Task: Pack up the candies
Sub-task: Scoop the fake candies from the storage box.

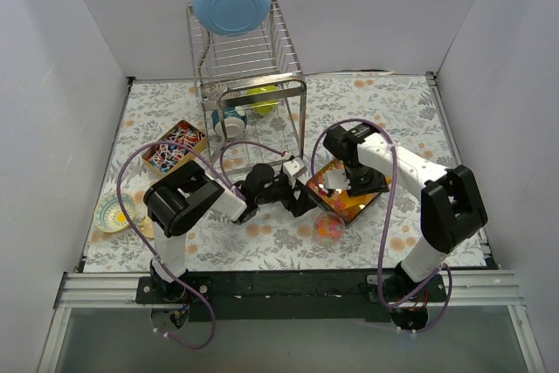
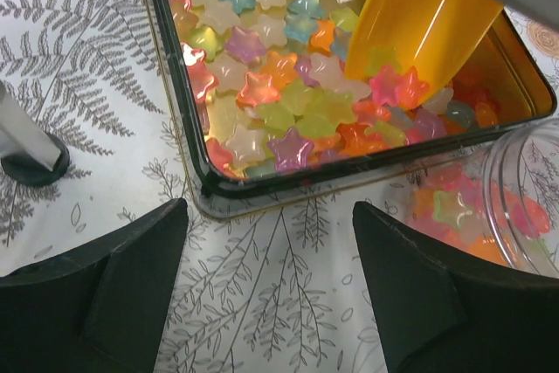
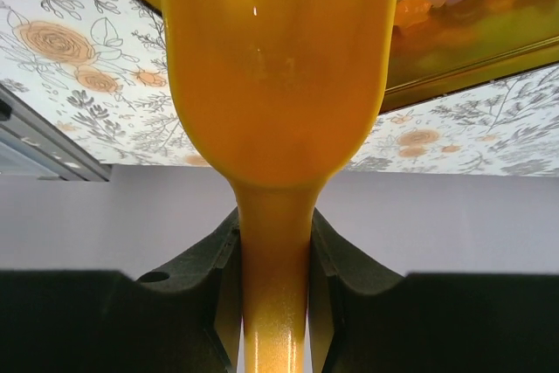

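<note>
Star-shaped translucent candies (image 2: 279, 85) in pink, orange, green and blue fill a dark rectangular tin (image 2: 203, 183), also in the top view (image 1: 360, 207). My right gripper (image 3: 273, 246) is shut on the handle of an orange scoop (image 3: 279, 67), whose blade (image 2: 428, 15) is dug into the candies. A clear round jar (image 2: 515, 198) holding some candies stands right beside the tin's near corner, also in the top view (image 1: 329, 227). My left gripper (image 2: 271, 286) is open and empty, low over the cloth just in front of the tin; in the top view it (image 1: 301, 198) is at the tin's left side.
A wire dish rack (image 1: 249, 85) with a blue bowl (image 1: 231, 0) on top stands behind, and one rack foot (image 2: 31, 155) is left of the tin. A box of wrapped sweets (image 1: 175, 148) and a small patterned plate (image 1: 113, 211) lie at the left.
</note>
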Robot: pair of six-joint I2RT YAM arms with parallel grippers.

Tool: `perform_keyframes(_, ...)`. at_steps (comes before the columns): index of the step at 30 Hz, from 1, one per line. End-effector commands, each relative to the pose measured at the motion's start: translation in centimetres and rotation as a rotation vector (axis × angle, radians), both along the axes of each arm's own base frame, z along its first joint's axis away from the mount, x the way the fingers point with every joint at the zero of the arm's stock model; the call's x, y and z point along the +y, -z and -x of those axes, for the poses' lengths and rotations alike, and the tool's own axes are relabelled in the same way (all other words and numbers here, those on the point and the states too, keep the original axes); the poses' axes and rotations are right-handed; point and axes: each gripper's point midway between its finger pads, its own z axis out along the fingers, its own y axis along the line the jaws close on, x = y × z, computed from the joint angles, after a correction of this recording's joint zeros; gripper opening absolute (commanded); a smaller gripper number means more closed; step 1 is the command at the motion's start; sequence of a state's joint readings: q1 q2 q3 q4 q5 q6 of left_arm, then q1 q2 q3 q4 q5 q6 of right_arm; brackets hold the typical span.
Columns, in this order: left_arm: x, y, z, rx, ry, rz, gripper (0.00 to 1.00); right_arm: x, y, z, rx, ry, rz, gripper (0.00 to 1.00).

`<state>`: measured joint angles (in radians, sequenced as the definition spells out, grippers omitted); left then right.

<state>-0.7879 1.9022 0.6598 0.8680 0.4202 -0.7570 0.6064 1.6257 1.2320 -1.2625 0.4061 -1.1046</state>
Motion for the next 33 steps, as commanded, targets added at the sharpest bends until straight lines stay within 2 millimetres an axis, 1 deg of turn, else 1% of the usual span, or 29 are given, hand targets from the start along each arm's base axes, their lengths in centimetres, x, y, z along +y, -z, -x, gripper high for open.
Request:
perform_keyframes(1, -1.3, -1.2, -0.9, -0.061, 0.024, 0.041, 0.77, 0.9, -0.1, 0.6, -0.005, 0.141, -0.02, 0.01)
perform_keyframes(5, -1.4, -1.1, -1.0, -0.065, 0.03, 0.042, 0.77, 1.1, 0.2, 0.3, -0.015, 0.178, -0.007, 0.01)
perform_keyframes(12, -1.4, -1.0, -0.6, -0.044, 0.029, 0.053, 0.76, 2.4, 1.2, -0.5, -0.026, 0.284, -0.009, 0.01)
perform_keyframes(13, -1.4, -1.0, -0.6, -0.041, 0.027, 0.055, 0.76, 2.9, 1.1, -0.9, -0.035, 0.303, -0.026, 0.01)
perform_keyframes(15, -1.5, -1.1, -0.8, -0.04, 0.022, 0.062, 0.76, 3.4, 1.4, -0.8, -0.036, 0.347, -0.039, 0.01)
perform_keyframes(18, -1.4, -1.3, -0.9, -0.037, 0.006, 0.071, 0.76, 4.1, 1.6, -1.6, -0.071, 0.342, -0.061, 0.01)
perform_keyframes(19, -1.5, -1.4, -0.9, -0.034, 0.003, 0.079, 0.76, 4.7, 1.4, -1.9, -0.072, 0.348, -0.094, 0.01)
perform_keyframes(22, -1.3, -1.5, -0.9, -0.041, -0.005, 0.091, 0.76, 5.3, 1.4, -1.8, -0.056, 0.363, -0.123, 0.01)
perform_keyframes(24, -1.2, -1.3, -0.9, -0.041, -0.014, 0.091, 0.76, 5.6, 2.0, -1.3, -0.028, 0.372, -0.136, 0.01)
perform_keyframes(28, -0.9, -1.6, -1.1, -0.051, -0.032, 0.099, 0.76, 6.4, 3.2, -0.4, 0.02, 0.407, -0.174, 0.01)
perform_keyframes(30, -0.6, -1.6, -0.8, -0.046, -0.033, 0.095, 0.76, 6.9, 3.7, -0.2, 0.03, 0.417, -0.201, 0.01)
perform_keyframes(33, -0.5, -1.8, -0.5, -0.04, -0.028, 0.096, 0.76, 7.4, 4.5, -0.7, 0.027, 0.396, -0.222, 0.01)
